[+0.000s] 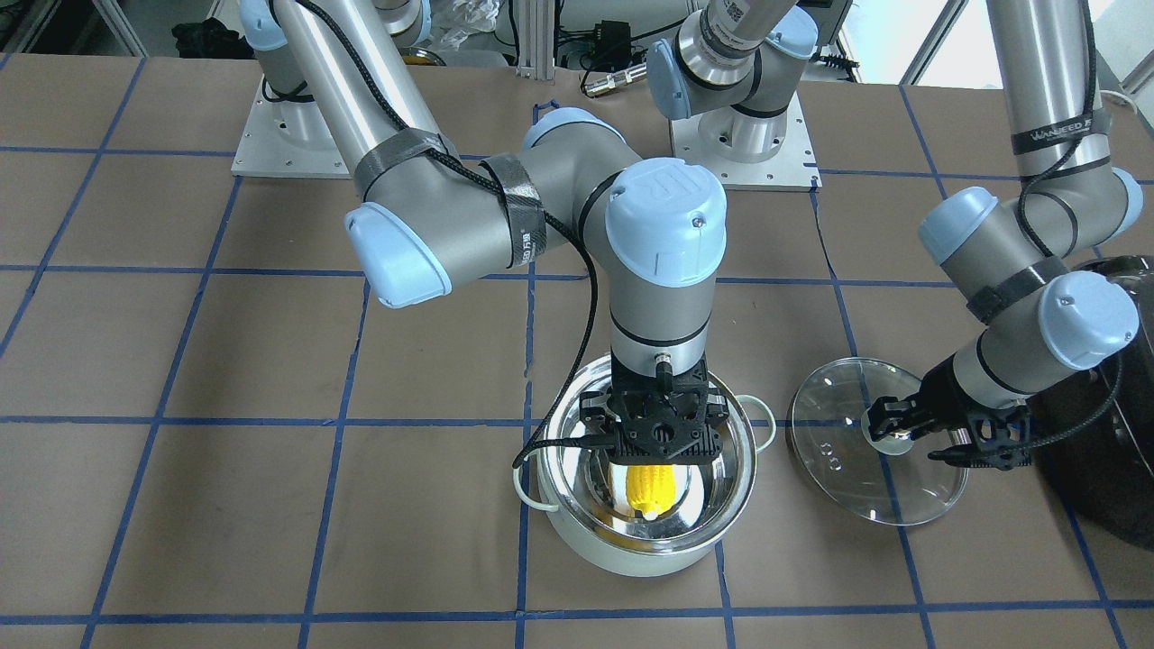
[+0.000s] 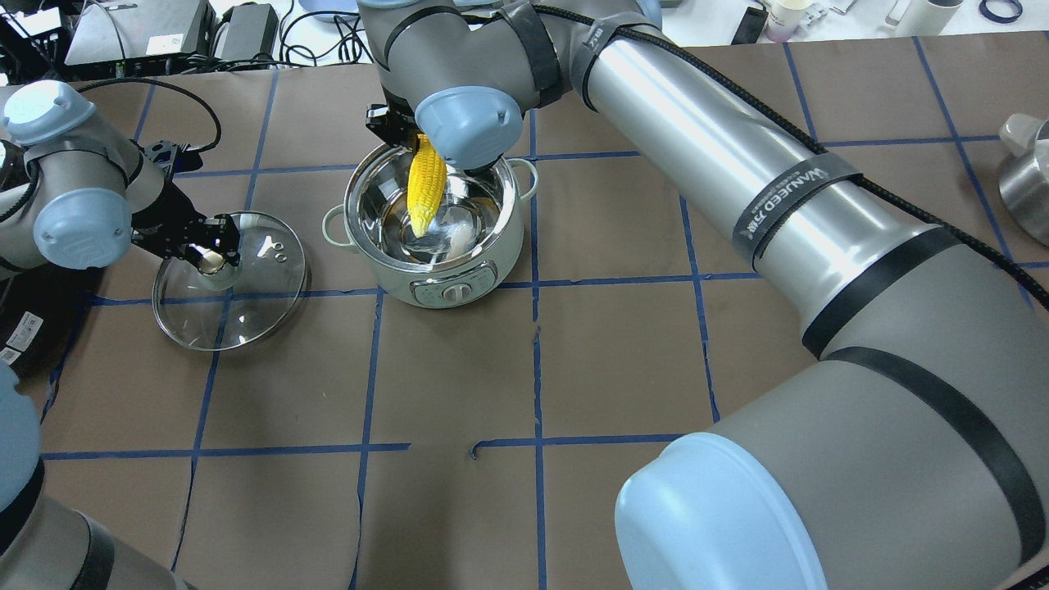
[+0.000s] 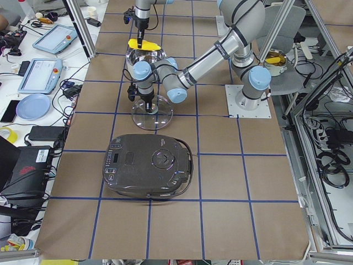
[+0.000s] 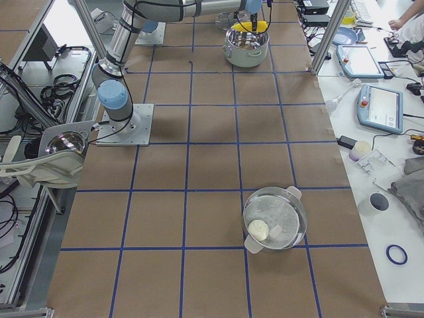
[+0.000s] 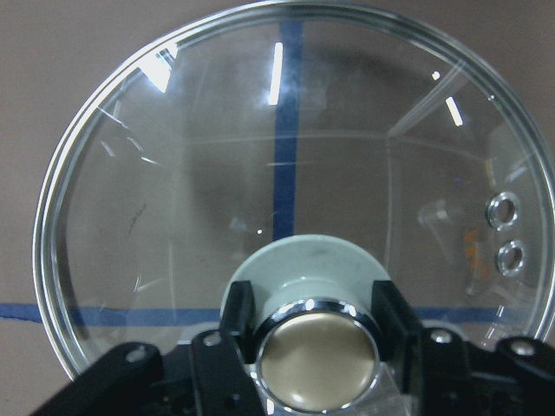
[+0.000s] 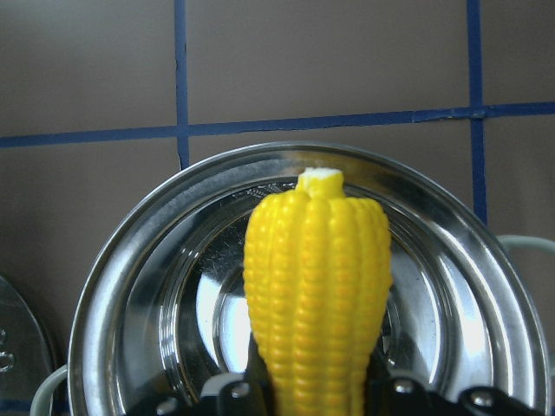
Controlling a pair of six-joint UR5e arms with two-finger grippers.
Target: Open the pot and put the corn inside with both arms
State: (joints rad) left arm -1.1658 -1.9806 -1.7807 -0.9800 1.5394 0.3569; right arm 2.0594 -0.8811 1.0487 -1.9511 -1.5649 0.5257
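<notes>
The pale mint-green pot (image 1: 631,561) stands open on the table, its steel inside bare; it also shows in the overhead view (image 2: 459,283). My right gripper (image 1: 651,461) is shut on the thick end of the yellow corn (image 1: 651,489), which is held roughly level over the pot's mouth (image 2: 426,184) (image 6: 316,286). The glass lid (image 1: 847,482) lies on or just above the table beside the pot (image 2: 246,307). My left gripper (image 1: 888,424) is opening around the lid's metallic knob (image 5: 316,364).
A large black appliance (image 1: 1113,433) stands right behind my left wrist (image 3: 149,165). A second steel pot (image 4: 275,218) sits far off on my right side (image 2: 1024,188). Blue tape lines grid the brown table.
</notes>
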